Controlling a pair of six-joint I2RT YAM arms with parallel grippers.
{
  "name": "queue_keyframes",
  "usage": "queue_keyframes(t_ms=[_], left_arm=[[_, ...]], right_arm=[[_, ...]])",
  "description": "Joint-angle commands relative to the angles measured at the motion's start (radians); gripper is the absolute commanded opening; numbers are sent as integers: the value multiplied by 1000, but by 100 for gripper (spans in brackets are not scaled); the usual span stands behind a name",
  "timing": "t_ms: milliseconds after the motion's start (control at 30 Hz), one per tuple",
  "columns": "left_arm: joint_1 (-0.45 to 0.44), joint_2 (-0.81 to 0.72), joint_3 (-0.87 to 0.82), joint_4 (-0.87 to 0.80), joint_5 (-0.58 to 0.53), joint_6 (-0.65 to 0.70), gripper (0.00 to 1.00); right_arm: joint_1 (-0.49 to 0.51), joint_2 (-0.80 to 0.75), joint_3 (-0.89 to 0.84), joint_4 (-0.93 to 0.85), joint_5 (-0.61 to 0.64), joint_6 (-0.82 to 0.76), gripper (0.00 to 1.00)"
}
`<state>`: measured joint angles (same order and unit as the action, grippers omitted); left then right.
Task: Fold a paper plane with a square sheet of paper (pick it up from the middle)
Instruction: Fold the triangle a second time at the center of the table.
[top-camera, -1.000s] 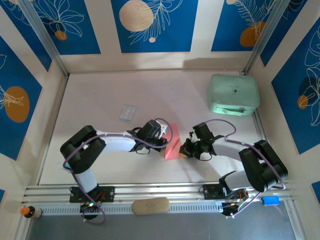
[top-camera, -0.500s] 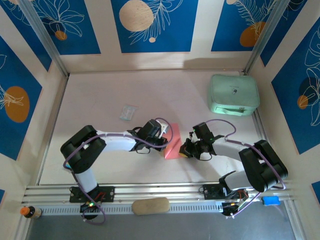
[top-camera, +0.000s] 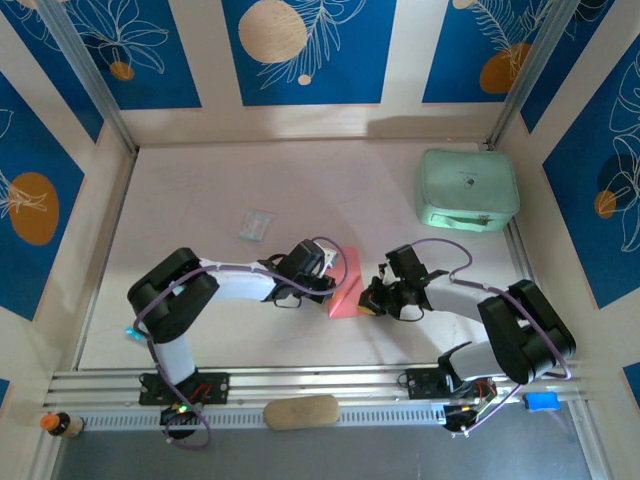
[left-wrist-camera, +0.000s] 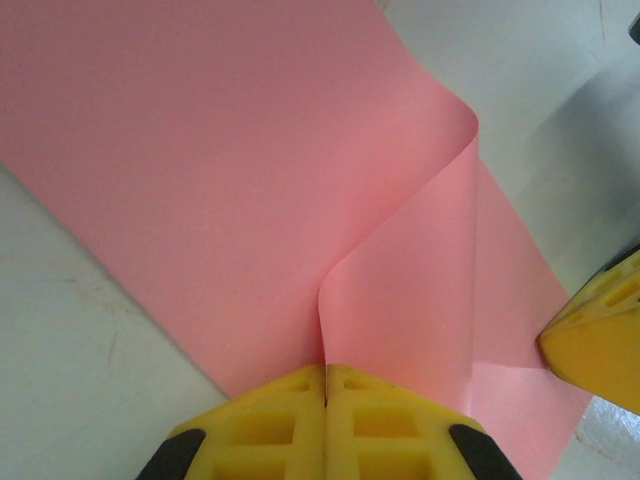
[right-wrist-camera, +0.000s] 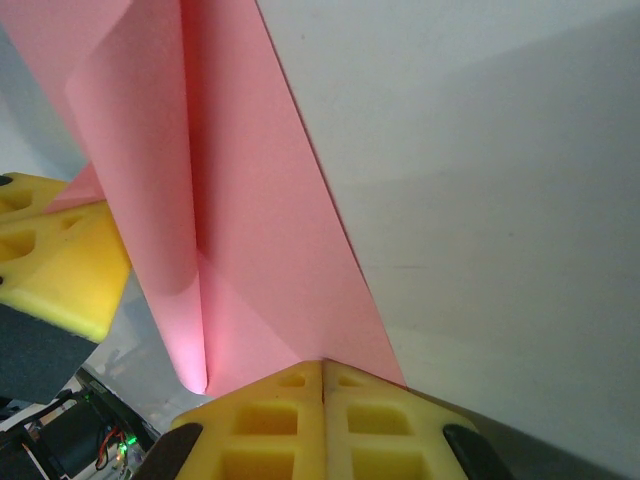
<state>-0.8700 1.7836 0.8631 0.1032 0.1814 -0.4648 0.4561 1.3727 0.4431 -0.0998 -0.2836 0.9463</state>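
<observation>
Near the middle of the table, a little toward its near edge, the square sheet of paper stood partly lifted between my two arms. Left gripper: jaws pressed together on a raised ridge of the sheet, which in the left wrist view curled up from the flat part into the seam between them. Right gripper: jaws likewise together, clamped on the opposite edge of the sheet, with a soft rolled fold just beside them.

Over the last second the sheet and both grippers had kept their places. Only the left arm's elbow and shoulder had swung slightly toward the right. I judged from this that the double pinch was holding and that a first centre fold was being formed but was not yet creased flat. Nothing dart-shaped had appeared.

Containers: the mint-green case lay closed at the far right corner, well apart from the sheet, and I could not tell its contents. A small clear packet lay flat left of centre, its contents too small to make out.
</observation>
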Motion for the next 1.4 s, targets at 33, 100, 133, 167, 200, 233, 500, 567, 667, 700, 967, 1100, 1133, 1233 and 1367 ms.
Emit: queue_keyframes(t_ms=[33, 100, 133, 167, 200, 233, 500, 567, 667, 700, 967, 1100, 1133, 1233, 1367], left_arm=[[9, 19, 8, -34, -5, 11, 0], [9, 18, 4, -31, -9, 4, 0], [9, 14, -1, -28, -15, -2, 0], [9, 8, -9, -16, -18, -8, 0], [9, 2, -16, -8, -19, -10, 0], [9, -4, -19, -2, -18, -9, 0], [9, -37, -27, 16, -30, 3, 0], [9, -25, -20, 7, -25, 5, 0], [9, -15, -28, 28, -20, -7, 0], [9, -12, -29, 31, -15, -9, 0], [9, 28, -4, 15, 37, -2, 0], [9, 33, -10, 6, 39, -2, 0], [9, 34, -11, 6, 40, -2, 0], [9, 34, -13, 6, 41, -3, 0], [9, 37, -4, -7, 38, -1, 0]], right_arm=[[-5, 14, 6, -71, 39, -13, 0], [-8, 11, 12, -75, 40, -19, 0], [-10, 9, 14, -76, 41, -22, 0], [-11, 8, 16, -78, 40, -23, 0], [-13, 8, 17, -80, 40, -23, 0], [-13, 10, 16, -79, 39, -23, 0], [-11, 20, 9, -76, 38, -21, 0], [-13, 19, 9, -78, 40, -20, 0], [-13, 18, 9, -77, 38, -20, 0], [-12, 17, 9, -77, 38, -19, 0], [-12, 15, 13, -73, 28, -22, 0], [-20, -12, 25, -66, 11, -27, 0], [-22, -23, 31, -62, 6, -32, 0], [-26, -53, 46, -23, -35, -40, 1], [-21, -53, 76, 25, -73, -34, 0]])
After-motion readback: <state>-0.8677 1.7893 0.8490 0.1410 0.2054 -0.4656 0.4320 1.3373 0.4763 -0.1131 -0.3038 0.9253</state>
